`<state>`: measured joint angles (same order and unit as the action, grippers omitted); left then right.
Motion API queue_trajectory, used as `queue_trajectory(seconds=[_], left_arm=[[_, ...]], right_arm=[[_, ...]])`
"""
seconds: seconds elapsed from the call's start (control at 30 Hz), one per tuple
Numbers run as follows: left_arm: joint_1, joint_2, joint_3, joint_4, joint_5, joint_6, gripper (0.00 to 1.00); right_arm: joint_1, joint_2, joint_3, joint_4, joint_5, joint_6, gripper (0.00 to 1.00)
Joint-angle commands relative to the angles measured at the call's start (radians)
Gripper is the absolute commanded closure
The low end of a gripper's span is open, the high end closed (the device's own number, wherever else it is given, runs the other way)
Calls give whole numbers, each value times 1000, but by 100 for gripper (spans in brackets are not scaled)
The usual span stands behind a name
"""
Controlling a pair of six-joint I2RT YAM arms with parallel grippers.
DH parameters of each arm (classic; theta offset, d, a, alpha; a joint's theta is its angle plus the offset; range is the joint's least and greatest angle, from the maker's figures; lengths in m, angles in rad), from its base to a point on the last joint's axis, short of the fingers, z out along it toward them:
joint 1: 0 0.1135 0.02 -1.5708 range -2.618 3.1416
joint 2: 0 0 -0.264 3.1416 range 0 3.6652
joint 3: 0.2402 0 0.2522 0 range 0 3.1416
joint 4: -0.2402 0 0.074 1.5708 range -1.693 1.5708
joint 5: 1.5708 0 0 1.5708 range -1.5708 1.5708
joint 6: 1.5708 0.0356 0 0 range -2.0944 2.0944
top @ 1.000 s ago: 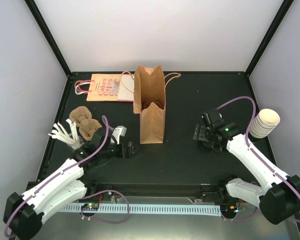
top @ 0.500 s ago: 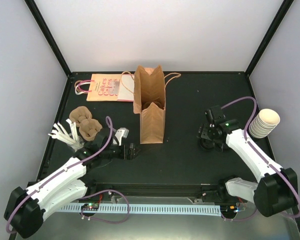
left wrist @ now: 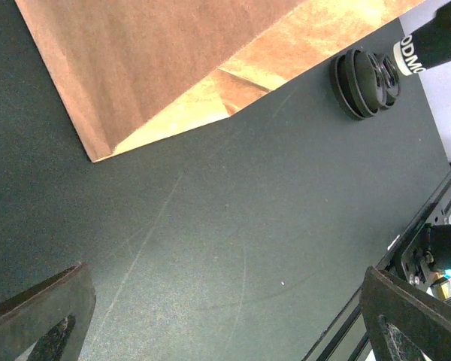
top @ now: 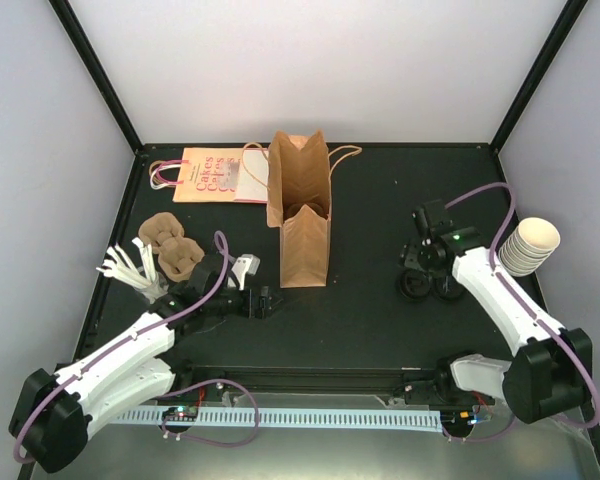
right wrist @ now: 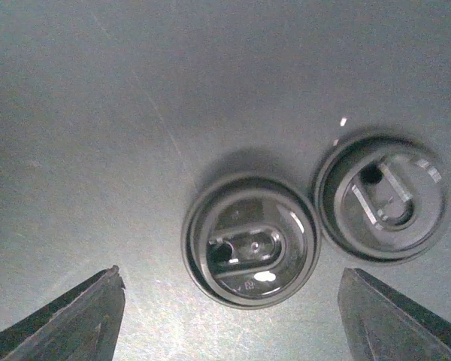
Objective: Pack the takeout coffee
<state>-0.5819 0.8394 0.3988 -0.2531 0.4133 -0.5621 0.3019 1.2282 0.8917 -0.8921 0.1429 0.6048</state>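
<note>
Hovering above two round black plastic lids (right wrist: 252, 239) set side by side at the right, the right gripper (right wrist: 229, 277) is held wide and empty; the left gripper (left wrist: 224, 274) is likewise spread wide. What lies under the lids cannot be told.

**Left arm** (top: 130, 352) and **right arm** (top: 502, 300): white tapered shells joined by rounded black joint housings, the largest at each shoulder. A thin purple cable (top: 477, 193) runs along each arm in loose loops. The wrist units are black, and a small green light (top: 457, 238) shows on the right one. **Left gripper** (left wrist: 225, 274) and **right gripper** (right wrist: 231, 272): dark, wedge-shaped fingers (left wrist: 41, 316) with a rough matte face. A white label (left wrist: 417, 51) with black letters, only partly readable, is on the right gripper.
</note>
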Motion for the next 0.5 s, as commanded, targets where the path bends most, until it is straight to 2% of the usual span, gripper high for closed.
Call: queue_trajectory(seconds=[0.0,0.2,0.33,0.47], left_arm=[[4,-13,10,23,30,25,1],[4,-21,35,-4,69,23,1],[4,-40,69,-53,81,37,1],[4,-63,105,-111,89,48,1]], right_arm=[[-6,-48,166,-128,151,16,19],[-9,93,497,-456,422,175,19],[-60,169,688,-573,433,178,19],[-167,202,850,-602,388,141,20]])
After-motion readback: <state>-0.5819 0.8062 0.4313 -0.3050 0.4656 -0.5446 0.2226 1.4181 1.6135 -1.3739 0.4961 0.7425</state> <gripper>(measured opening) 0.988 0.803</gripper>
